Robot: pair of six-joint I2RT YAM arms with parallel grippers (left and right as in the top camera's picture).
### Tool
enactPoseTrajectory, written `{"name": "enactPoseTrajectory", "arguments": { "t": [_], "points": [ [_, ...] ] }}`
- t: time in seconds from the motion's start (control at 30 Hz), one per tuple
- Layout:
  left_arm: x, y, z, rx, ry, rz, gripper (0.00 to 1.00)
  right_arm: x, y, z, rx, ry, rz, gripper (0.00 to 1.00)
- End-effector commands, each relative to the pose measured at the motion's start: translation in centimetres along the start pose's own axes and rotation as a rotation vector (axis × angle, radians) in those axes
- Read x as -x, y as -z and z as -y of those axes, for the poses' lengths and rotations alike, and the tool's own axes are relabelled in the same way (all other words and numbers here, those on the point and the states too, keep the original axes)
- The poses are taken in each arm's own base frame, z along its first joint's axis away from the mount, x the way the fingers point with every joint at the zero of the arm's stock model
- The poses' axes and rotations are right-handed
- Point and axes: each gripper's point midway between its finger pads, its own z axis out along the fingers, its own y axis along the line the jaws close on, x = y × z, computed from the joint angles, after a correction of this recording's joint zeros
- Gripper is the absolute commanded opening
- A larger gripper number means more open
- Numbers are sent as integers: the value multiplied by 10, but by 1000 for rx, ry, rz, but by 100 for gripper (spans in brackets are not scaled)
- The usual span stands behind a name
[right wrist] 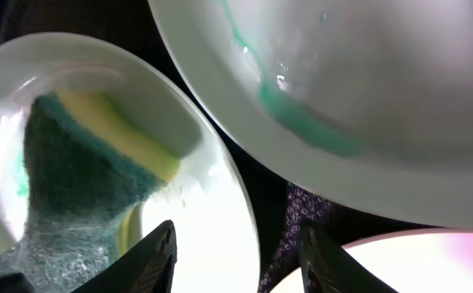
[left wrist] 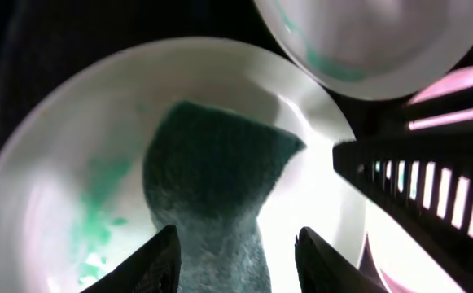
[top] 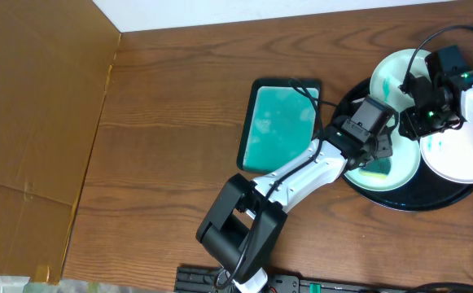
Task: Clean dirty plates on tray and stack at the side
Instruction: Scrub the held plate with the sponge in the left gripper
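With left fingers [left wrist: 159, 264] gripping the sponge [left wrist: 212, 187] and right fingers [right wrist: 151, 260] spread empty, press it flat and drag across the teal smear [left wrist: 98, 216] on the near plate [left wrist: 81, 106]

A rectangular black-rimmed teal tray [top: 280, 124] lies on the wooden table [top: 171, 98], brown cardboard [top: 32, 122] well apart.

Overhead looks down; wrist views (close) share one plate [left wrist: 53, 114].

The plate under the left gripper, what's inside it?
A green and yellow sponge lies in the plate, pinched by the left gripper. A teal smear shows beside it. Whatever sits beneath the sponge is covered, so I cannot tell.
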Motion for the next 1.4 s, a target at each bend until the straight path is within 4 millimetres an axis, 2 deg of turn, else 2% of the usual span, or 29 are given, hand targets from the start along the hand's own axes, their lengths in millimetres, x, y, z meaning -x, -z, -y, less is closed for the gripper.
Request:
{"name": "enactPoseTrajectory", "arguments": {
  "t": [0.0, 0.1, 0.2, 0.47, 0.6, 0.77, 0.97, 1.23, 1.37],
  "points": [
    [7, 3, -6, 32, -83, 36, 47, -3, -6, -3, 1, 24, -12, 44],
    [8, 0, -11, 55, -113, 44, 47, -4, -7, -2, 0, 25, -12, 40],
    [6, -3, -12, 61, -115, 37, 47, -7, -9, -2, -1, 23, -18, 33],
    [8, -4, -11, 55, -115, 43, 47, -18, -20, 3, -9, 19, -30, 30],
    [7, -6, -9, 47, -115, 40, 41, -16, -20, 3, -10, 21, -22, 22],
    [3, -17, -8, 42, -122, 32, 41, -14, -20, 3, -10, 22, -15, 12],
    [-6, -30, -15, 70, -126, 1, 41, -14, -20, 3, -10, 19, -15, 13],
    [-11, -31, -18, 81, -129, -19, 41, -12, -20, 3, -11, 22, -7, 15],
    [-31, -30, -7, 6, -126, -118, 42, -13, -20, 3, -11, 21, -8, 15]
  ]
}}
